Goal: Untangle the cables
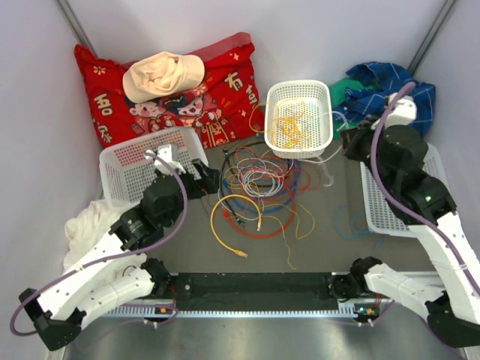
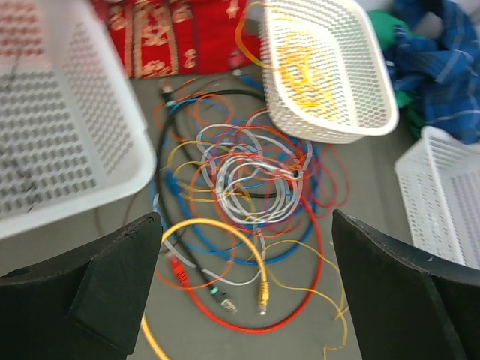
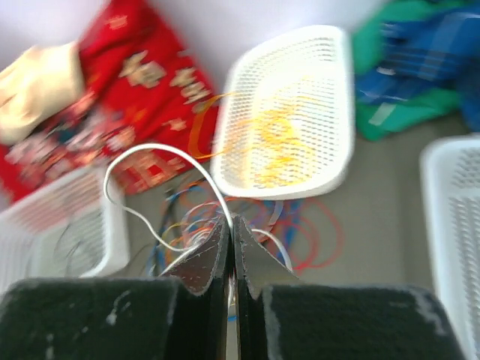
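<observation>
The cables (image 1: pixel 255 187) lie in a loose tangle of red, blue, yellow, white and black loops on the grey table between the arms. My left gripper (image 1: pixel 207 180) hangs open at the tangle's left edge. In the left wrist view it (image 2: pixel 244 292) stands wide open above a yellow plug (image 2: pixel 262 289) and a red loop (image 2: pixel 300 300), holding nothing. My right gripper (image 1: pixel 348 144) is right of the tangle, beside a white basket. In the right wrist view it (image 3: pixel 231 225) is shut on a thin white cable (image 3: pixel 150 150) that arcs up and left from the jaws.
A white basket (image 1: pixel 298 84) holding yellow cables stands behind the tangle. Another white basket (image 1: pixel 112 154) sits at the left and one more (image 1: pixel 375 217) at the right. A red pillow (image 1: pixel 225 82) with a beige hat (image 1: pixel 161 75), a blue cloth (image 1: pixel 375 82) and a white cloth (image 1: pixel 82 225) line the edges.
</observation>
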Tool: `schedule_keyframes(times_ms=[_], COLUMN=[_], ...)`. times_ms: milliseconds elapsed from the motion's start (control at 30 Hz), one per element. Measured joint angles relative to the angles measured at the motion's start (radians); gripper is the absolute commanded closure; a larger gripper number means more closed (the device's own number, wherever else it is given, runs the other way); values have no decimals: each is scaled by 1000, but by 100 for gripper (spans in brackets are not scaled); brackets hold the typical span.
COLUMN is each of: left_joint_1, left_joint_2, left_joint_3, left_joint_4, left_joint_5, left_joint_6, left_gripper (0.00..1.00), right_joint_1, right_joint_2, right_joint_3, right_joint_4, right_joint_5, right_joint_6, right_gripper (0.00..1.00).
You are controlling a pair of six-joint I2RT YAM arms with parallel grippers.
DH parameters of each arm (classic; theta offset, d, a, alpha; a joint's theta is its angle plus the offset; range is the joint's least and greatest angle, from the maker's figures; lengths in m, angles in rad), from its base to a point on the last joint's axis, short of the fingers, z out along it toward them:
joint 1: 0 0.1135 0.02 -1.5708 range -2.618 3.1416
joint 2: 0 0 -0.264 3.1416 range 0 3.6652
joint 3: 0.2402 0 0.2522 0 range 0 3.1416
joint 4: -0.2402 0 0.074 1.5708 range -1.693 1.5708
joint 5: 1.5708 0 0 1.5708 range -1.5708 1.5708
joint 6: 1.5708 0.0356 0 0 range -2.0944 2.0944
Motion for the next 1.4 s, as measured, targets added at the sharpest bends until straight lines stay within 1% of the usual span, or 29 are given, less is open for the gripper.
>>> schedule_keyframes(times_ms=[133, 200, 400, 567, 700, 833, 967, 1000, 1033, 1067, 1100, 1133, 1167, 1200, 1300, 1400], left_joint_1=[0, 0, 0, 0, 0, 0, 0, 0, 0, 0, 0, 0, 0, 0, 0, 0], left_joint_2=[-57, -70, -61, -40, -40, -39, -23, -21, -21, -21, -21, -22, -24, -31, -59, -78], left_joint_3=[-53, -68, -115, -144, -155, -167, -181, -184, -187, -190, -193, -196, -199, -206, -229, -245], left_joint_4=[-69, -85, -93, -109, -117, -129, -135, -139, -143, -145, -146, -146, -146, -144, -138, -123], left_joint_5=[-77, -98, -91, -69, -40, -11, 21, 29, 37, 42, 47, 50, 55, 63, 81, 95], left_joint_6=[-56, -86, -129, -145, -172, -218, -256, -261, -266, -272, -277, -280, -283, -283, -276, -263], left_gripper=[1, 1, 1, 1, 1, 1, 1, 1, 1, 1, 1, 1, 1, 1, 1, 1], right_joint_1=[-232, -320, -426, -488, -524, -603, -684, -699, -711, -724, -730, -735, -736, -736, -720, -647], right_joint_2=[7, 5, -77, -123, -129, -77, 41, 81, 124, 170, 193, 207, 206, 195, 130, 51], right_joint_3=[-5, -36, -175, -219, -252, -264, -262, -262, -262, -262, -265, -278, -300, -323, -379, -378], right_joint_4=[-75, -95, -117, -127, -135, -142, -143, -142, -144, -151, -153, -143, -129, -120, -99, -73], right_joint_5=[-5, 33, 141, 280, 336, 341, 342, 344, 344, 342, 336, 322, 301, 280, 232, 225], right_joint_6=[77, 121, 204, 238, 295, 376, 440, 449, 457, 464, 467, 463, 460, 453, 427, 386], right_gripper=[100, 100, 100, 100, 100, 100, 100, 95, 82, 65, 31, 18, 8, 1, 1, 1])
